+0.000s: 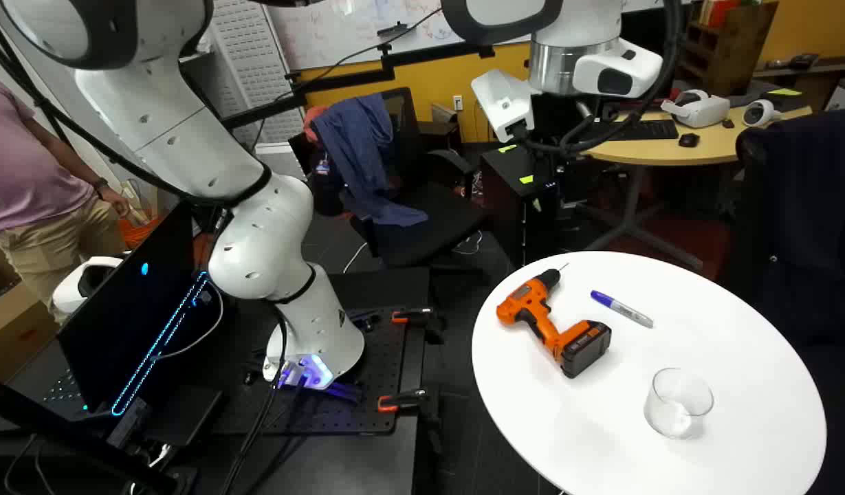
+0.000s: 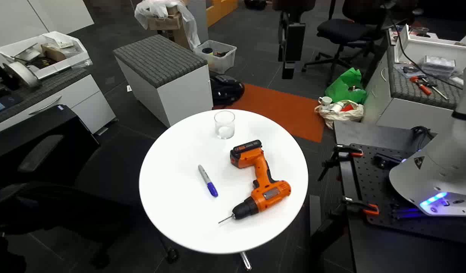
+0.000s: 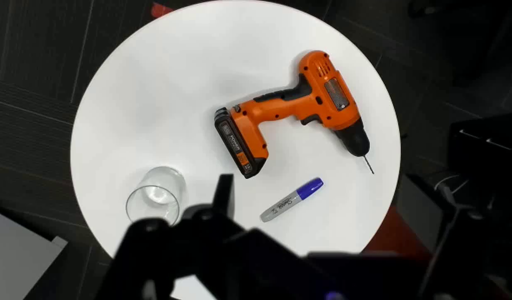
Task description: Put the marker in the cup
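Observation:
The marker (image 3: 291, 200), grey with a blue-purple cap, lies flat on the white round table; it also shows in both exterior views (image 1: 621, 309) (image 2: 207, 181). The clear cup (image 3: 153, 204) stands upright on the same table, apart from the marker, and shows in both exterior views (image 1: 678, 405) (image 2: 225, 125). My gripper (image 3: 320, 187) is open and empty, high above the table, its black fingers wide apart in the wrist view. The fingers partly cover the cup's near rim there. The gripper also shows edge-on in an exterior view (image 2: 289, 53).
An orange-and-black power drill (image 3: 289, 104) lies on the table (image 3: 126, 108) beside the marker; it is also in both exterior views (image 1: 549, 320) (image 2: 261, 178). A black chair stands beside the table. The robot's base stands on a separate black bench (image 2: 384, 242) with clamps.

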Tool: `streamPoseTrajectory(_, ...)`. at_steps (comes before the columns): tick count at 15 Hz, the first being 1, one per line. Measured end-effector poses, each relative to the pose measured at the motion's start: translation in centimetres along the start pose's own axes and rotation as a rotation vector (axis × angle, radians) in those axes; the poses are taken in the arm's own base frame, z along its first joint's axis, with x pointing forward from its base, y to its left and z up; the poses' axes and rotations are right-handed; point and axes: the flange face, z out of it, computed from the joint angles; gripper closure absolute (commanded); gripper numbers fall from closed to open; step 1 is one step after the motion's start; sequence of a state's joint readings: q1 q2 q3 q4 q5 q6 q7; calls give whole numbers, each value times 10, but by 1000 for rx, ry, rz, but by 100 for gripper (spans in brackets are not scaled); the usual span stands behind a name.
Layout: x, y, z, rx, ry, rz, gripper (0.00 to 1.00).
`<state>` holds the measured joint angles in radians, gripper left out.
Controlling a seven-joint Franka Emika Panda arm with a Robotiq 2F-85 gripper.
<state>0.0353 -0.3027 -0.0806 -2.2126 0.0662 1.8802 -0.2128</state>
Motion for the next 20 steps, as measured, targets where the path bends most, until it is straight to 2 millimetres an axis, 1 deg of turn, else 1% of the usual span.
streamPoseTrajectory(15,0,0,0,-3,2,-2,0)
streamPoseTrajectory(20,7,-9,-1,-14,27,-31,0)
